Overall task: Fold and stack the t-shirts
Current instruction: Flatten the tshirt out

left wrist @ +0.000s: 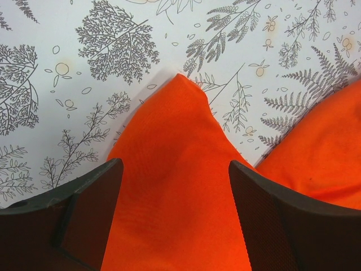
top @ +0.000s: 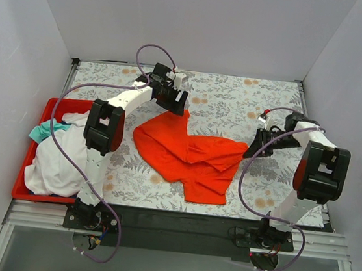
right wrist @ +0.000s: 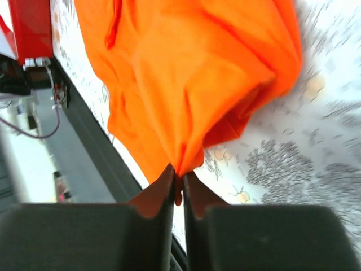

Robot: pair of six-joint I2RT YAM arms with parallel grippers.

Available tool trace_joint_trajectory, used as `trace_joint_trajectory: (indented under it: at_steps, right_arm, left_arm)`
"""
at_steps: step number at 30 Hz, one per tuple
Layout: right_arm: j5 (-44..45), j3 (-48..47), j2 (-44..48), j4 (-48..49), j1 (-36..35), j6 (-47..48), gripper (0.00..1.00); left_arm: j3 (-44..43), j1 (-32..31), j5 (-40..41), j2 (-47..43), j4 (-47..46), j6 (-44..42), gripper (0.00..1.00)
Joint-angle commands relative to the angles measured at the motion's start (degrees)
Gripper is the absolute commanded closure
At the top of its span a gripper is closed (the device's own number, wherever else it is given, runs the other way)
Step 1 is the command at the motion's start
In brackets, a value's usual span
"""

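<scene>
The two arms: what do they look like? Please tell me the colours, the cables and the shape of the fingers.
The left arm and the right arm have white links and bulky black joint housings. A thin purple cable loops along each. The left gripper and the right gripper carry dark, wedge-shaped, finely textured fingers.

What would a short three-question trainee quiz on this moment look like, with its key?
1. True or false: the right gripper is shut on the orange t-shirt.
2. Pick one. The left gripper is: A) shut on cloth; B) open, its fingers either side of a corner of the orange t-shirt; C) out of every view.
3. Short answer: what holds the white t-shirt?

Key: 1 true. 2 B. 3 the red bin, at the table's left side.
</scene>
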State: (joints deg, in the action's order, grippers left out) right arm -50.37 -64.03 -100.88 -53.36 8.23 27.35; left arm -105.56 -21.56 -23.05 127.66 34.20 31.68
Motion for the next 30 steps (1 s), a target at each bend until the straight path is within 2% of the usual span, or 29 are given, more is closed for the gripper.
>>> trace_joint_trajectory:
  at_steps: [1,3,4,12,19,24,30]
  right_arm:
    - [-0.70,-5.13,1.48,-3.23,0.12,1.74,0.82]
    - [0.80,-6.37,0.78,-3.50,0.12,1.04,0.86]
    - [0.89,-6.63,-0.10,-3.76,0.12,1.03,0.98]
    - [-5.52,-10.67,0.42,-4.64,0.12,-0.37,0.99]
    - [-13.17,-24.09,1.48,-3.24,0.12,-3.44,0.99]
    - [-12.13,-30.53,-0.01,3.43,0.12,-10.38,0.99]
    - [-7.29,-37.39,-3.53,6.34,0.12,-16.09,0.99]
  left_arm:
    - [-0.35,-0.06,0.20,-5.84,-0.10,-0.92,0.25]
    - [-0.70,-0.06,-0.07,-5.58,-0.01,-0.83,0.25]
    - [-0.88,-0.06,-0.15,-5.49,-0.09,-0.75,0.25]
    - [-2.81,-0.06,-0.33,-3.91,-0.44,-0.48,0.24]
    - [-5.27,-0.06,1.69,-0.83,-1.93,0.22,0.19]
    - [-5.97,0.03,3.09,0.58,-2.82,1.36,0.17]
    - [-5.98,0.29,5.20,1.19,-5.28,2.16,0.18]
